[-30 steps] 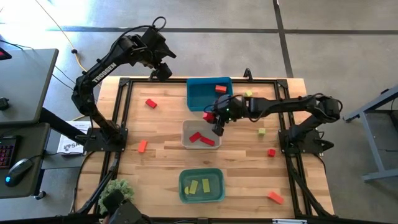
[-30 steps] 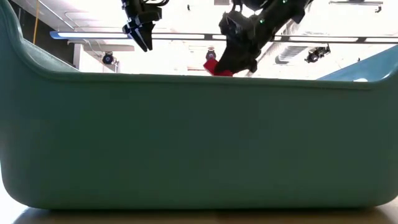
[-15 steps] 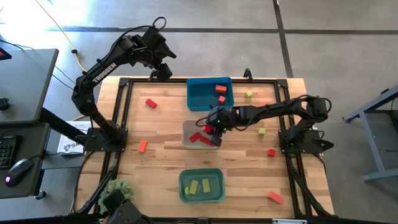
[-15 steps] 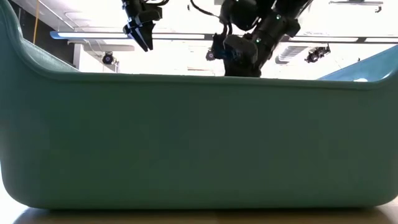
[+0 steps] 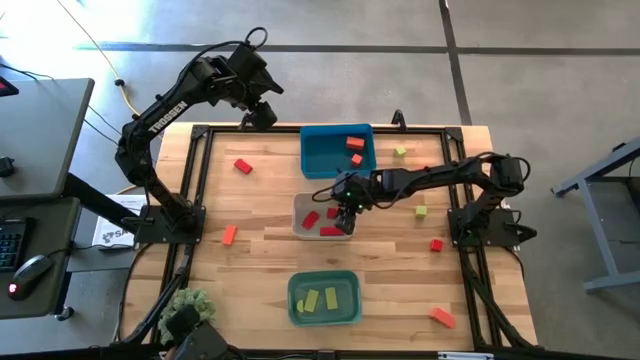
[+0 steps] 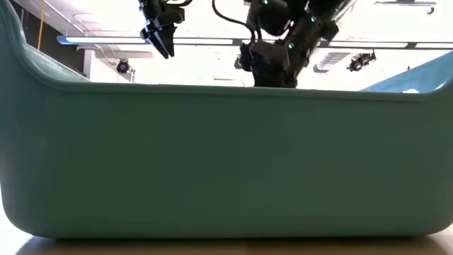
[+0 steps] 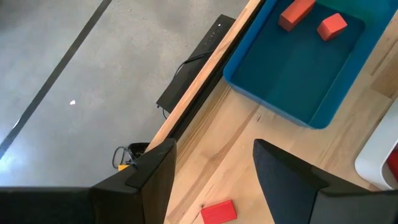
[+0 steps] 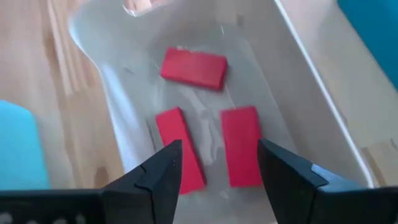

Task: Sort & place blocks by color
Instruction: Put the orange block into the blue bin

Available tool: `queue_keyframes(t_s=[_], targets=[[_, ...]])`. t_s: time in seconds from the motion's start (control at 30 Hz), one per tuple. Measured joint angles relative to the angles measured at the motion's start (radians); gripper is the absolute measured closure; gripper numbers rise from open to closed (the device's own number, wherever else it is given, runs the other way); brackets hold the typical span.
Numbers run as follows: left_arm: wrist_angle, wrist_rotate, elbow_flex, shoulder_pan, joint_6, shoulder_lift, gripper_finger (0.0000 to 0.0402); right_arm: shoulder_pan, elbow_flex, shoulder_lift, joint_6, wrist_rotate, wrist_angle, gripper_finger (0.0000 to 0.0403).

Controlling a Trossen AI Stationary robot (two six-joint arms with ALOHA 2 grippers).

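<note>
3 flat red rectangular blocks point(image 8: 194, 68) lie in the clear-grey plastic bin point(image 8: 311, 118) directly beneath the right pincer point(image 5: 347, 210), whose fingers are spread apart with nothing held. The left pincer point(image 7: 214, 168), likewise parted and empty, hangs beyond the blue rectangular bin point(image 7: 292, 93), above the wooden surface point(image 5: 260, 260).

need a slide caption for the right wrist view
Right pincer, open, hovers over the clear-grey bin holding three red blocks.
</note>
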Motion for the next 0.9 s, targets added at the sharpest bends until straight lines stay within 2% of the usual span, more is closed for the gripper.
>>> queue_keyframes(t_s=[0.13,0.37,0.63,0.9], targets=[[0.0,0.0,0.0,0.0,0.0,0.0,0.0197,-0.005,0.092,0.0,-0.008,0.023,-0.145,0.0208],[0.0,0.0,0.0,0.0,0.0,0.0,0.0197,-0.036,0.227,-0.002,-0.147,0.125,-0.371,0.0207],[0.0,-0.001,0.0,0.0,0.0,0.0,0.0197,-0.109,0.243,-0.002,-0.273,0.21,-0.573,0.0206],[0.0,-0.001,0.0,0.0,0.0,0.0,0.0197,-0.201,0.242,-0.002,-0.283,0.275,-0.741,0.0206]])
